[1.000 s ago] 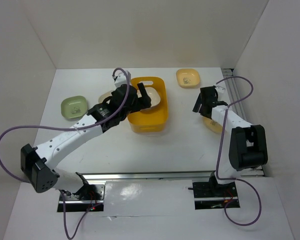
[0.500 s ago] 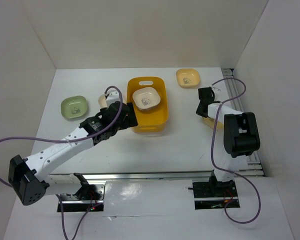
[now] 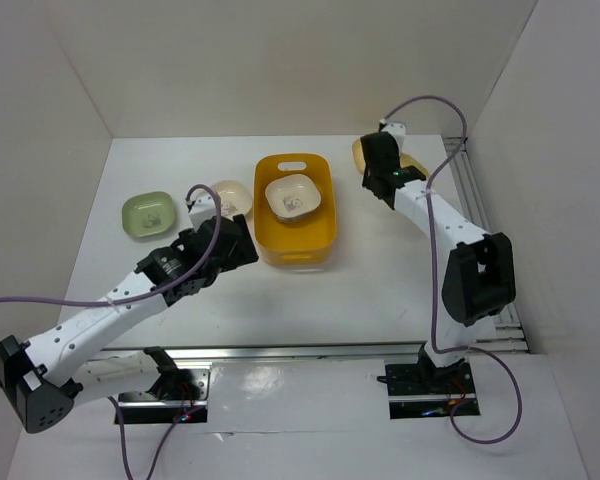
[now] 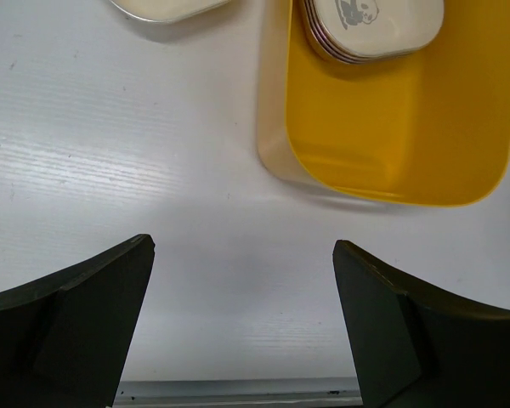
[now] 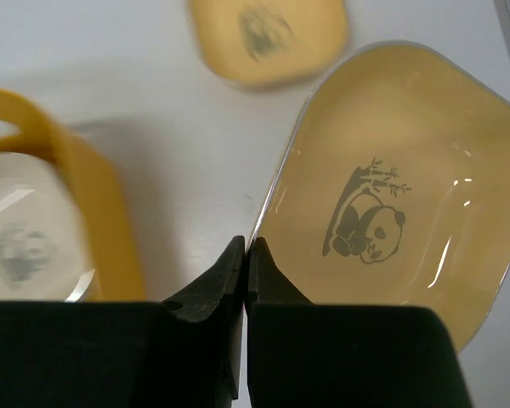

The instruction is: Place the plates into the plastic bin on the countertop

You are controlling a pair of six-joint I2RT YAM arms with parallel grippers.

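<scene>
Countertop (image 3: 360,290) seen from above, plain white and boxed in by white walls (image 3: 280,60), with two robot arms reaching in from the 6 o'clock edge.

At about 9 o'clock a pale green plate (image 3: 147,214) lies flat on the surface, well apart from both arms. Toward 10 o'clock from the centre sits a cream plate (image 3: 230,196), partly covered by the left arm and its purple cable (image 3: 195,200).

The left gripper (image 3: 238,240) hovers just at the 7 o'clock side of that plate and beside the left wall of the plastic bin (image 3: 298,250). Its fingers (image 4: 85,306) are spread wide, with only bare counter between them.

The orange-yellow bin stands near the middle of the counter, its long sides running from 12 to 6 o'clock. Inside it, at the 12 o'clock end, is a stack of plates (image 3: 291,195); the left wrist view shows several rims layered under a pale top plate with a panda motif.

At about 1 o'clock the right gripper (image 3: 380,172) has its fingers pressed together on the rim of a pale yellow plate (image 5: 391,212), pinching its near-left edge. This plate also carries a panda and bamboo drawing, and it looks tilted. Just beyond it, toward 12 o'clock, a yellow-orange plate (image 5: 268,34) lies on the counter, mostly hidden by the gripper in the overhead view.
</scene>
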